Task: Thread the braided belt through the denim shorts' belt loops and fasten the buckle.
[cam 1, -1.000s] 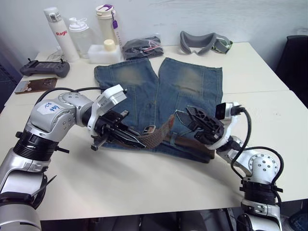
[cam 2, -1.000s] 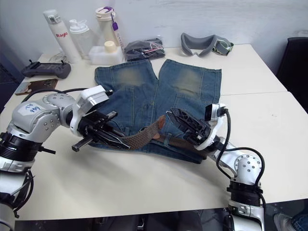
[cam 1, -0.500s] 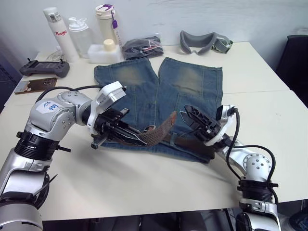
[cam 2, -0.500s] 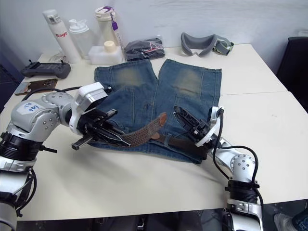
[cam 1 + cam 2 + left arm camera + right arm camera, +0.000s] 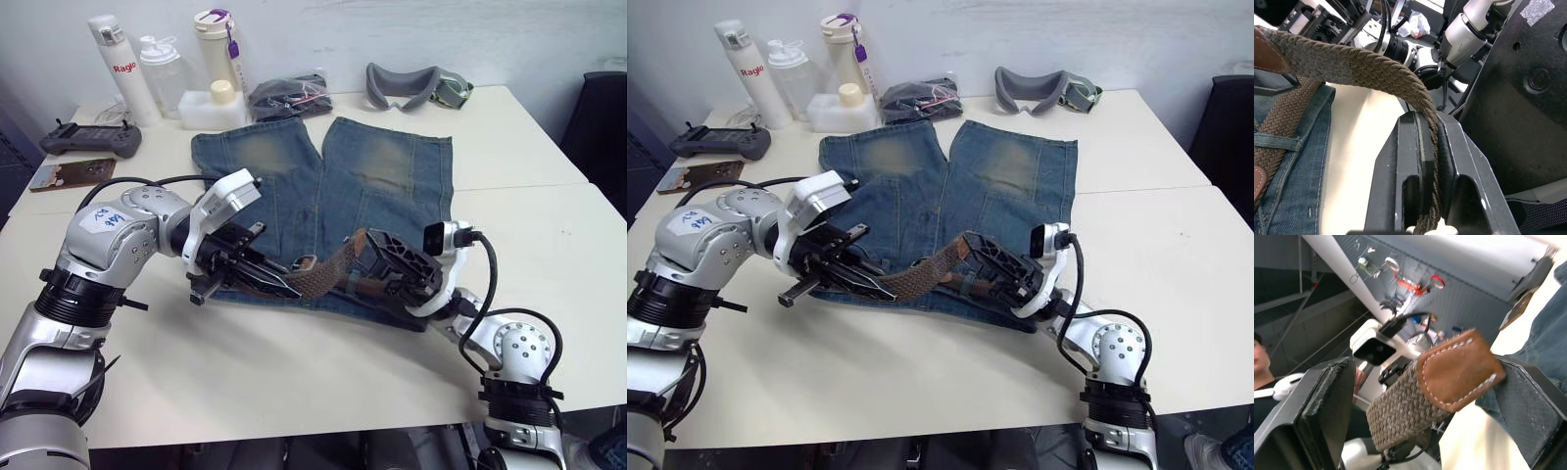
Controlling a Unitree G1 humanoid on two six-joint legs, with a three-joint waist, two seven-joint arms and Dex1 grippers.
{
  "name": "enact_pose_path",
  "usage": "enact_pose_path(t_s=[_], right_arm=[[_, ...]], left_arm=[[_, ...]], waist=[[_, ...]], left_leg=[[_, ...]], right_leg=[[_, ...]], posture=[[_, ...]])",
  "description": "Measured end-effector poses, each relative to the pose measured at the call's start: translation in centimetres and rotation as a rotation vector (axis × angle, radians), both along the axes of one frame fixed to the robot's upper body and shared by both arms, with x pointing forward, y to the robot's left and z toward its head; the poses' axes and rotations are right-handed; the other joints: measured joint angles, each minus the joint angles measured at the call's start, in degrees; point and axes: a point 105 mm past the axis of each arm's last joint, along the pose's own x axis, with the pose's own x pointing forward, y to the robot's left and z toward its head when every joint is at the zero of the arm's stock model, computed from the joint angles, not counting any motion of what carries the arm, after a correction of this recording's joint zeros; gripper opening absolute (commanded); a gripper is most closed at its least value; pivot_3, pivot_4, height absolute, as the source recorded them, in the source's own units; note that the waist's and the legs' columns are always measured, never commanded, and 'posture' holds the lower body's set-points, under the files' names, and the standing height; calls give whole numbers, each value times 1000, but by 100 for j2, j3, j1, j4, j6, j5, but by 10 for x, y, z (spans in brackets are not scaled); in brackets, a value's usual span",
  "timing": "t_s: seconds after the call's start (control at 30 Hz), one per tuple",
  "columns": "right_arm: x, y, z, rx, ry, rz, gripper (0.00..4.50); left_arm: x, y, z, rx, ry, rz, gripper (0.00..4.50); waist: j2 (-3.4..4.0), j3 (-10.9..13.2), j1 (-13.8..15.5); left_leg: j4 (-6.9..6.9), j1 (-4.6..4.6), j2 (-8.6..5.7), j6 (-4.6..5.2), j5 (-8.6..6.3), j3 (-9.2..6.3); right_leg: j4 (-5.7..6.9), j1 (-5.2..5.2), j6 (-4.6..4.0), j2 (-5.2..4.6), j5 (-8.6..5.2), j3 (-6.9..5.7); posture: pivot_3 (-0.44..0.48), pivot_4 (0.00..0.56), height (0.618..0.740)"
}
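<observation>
Left tool point(image 5: 277, 281): clamped on braided belt point(image 5: 318, 276) | Right tool point(image 5: 377, 257): wide, around leather tip | Denim shorts point(image 5: 323, 186): belt partly along waistband; buckle unfastened, judged early.

braided belt point(image 5: 318, 276) on denim shorts point(image 5: 323, 196), bottles point(image 5: 162, 73) behind

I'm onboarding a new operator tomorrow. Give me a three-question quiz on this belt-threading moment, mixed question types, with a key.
1. True or false: the left gripper is shut on the braided belt.
2. The belt's leather tip sits between the fingers of which gripper?
A) left
B) right
C) neither
3. Fill in: the denim shorts have their waistband toward the ____ edge of the table.

Key:
1. True; the strap is clamped between its fingers.
2. B; those fingers stand apart around the tip.
3. Near, robot-side.
</observation>
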Motion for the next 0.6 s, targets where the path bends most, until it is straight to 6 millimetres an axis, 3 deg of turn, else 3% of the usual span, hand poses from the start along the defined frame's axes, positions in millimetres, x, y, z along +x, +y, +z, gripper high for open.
enact_pose_path(t_s=[0.1, 0.13, 0.2, 0.37, 0.43, 0.57, 0.6], right_arm=[[1, -1, 1, 7, 1, -10, 4500], [1, -2, 1, 5, 3, -11, 3957], [1, -3, 1, -3, 3, -13, 3266], [1, -6, 1, -17, -1, -16, 807], [1, -6, 2, -15, -3, -16, 24], [1, -6, 2, -13, -6, -18, 24], [2, -6, 2, -15, -6, -21, 7]], left_arm=[[0, 0, 0, 3, -2, 2, 176], [0, 0, 0, 4, -3, 3, 0], [1, 0, -1, 5, -4, 4, 0], [1, 0, -1, 10, -9, 9, 0], [1, 0, -1, 11, -11, 10, 0], [2, 1, -2, 12, -13, 13, 0], [3, 1, -2, 15, -6, 18, 449]], waist=[[0, 0, -3], [0, 0, -3], [0, 0, -2], [0, 0, -4], [0, 0, -4], [0, 0, 0], [0, 0, 0]], left_leg=[[0, 0, 0, 0, 0, 0], [0, 0, 0, 0, 0, 0], [0, 0, 0, 0, 0, 0], [0, 0, 0, 0, 0, 0], [0, 0, 0, 0, 0, 0], [0, 0, 0, 0, 0, 0], [0, 0, 0, 0, 0, 0]], right_leg=[[0, 0, 0, 0, 0, 0], [0, 0, 0, 0, 0, 0], [0, 0, 0, 0, 0, 0], [0, 0, 0, 0, 0, 0], [0, 0, 0, 0, 0, 0], [-1, 0, 0, 0, 0, 0], [-1, 0, -1, 0, 0, 0]], posture=[[0, 150, 627], [0, 150, 627], [0, 150, 627], [0, 150, 627], [0, 150, 627], [0, 150, 627], [0, 150, 627]])
